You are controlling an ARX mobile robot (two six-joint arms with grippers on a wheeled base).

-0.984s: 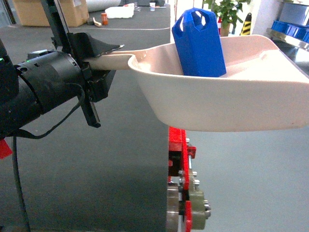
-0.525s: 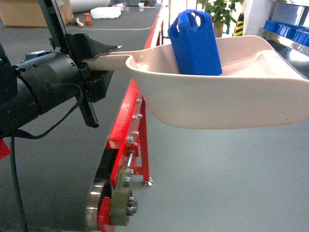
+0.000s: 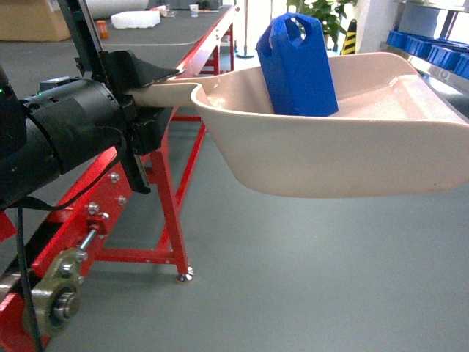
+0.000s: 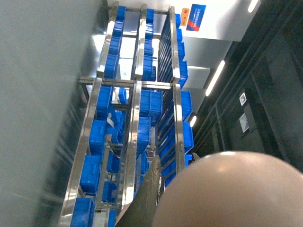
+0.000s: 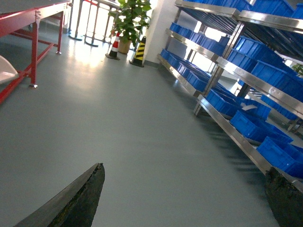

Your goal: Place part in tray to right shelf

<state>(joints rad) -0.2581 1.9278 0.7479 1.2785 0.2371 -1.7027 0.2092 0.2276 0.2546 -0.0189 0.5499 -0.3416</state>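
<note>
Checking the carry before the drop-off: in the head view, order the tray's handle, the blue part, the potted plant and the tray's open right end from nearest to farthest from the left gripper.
1. Tray handle, clamped in the left gripper.
2. Blue part, standing in the tray's left half.
3. Tray's open right end, at the right edge.
4. Potted plant, far in the background.

The part [image 3: 297, 66] is bright, saturated blue. The tray [image 3: 337, 154] is pale pinkish-beige, plain and unpatterned. The left gripper [image 3: 143, 95] and its arm are matte black. The conveyor frame [image 3: 172, 198] is glossy red with silver bolts. The floor [image 5: 118, 137] is flat grey-green. The shelf racks [image 5: 246, 80] are shiny silver steel, filled with blue crates [image 5: 246, 120]. A traffic cone [image 5: 139, 49] carries yellow-and-black diagonal stripes; a plant [image 5: 132, 16] is green.
</note>
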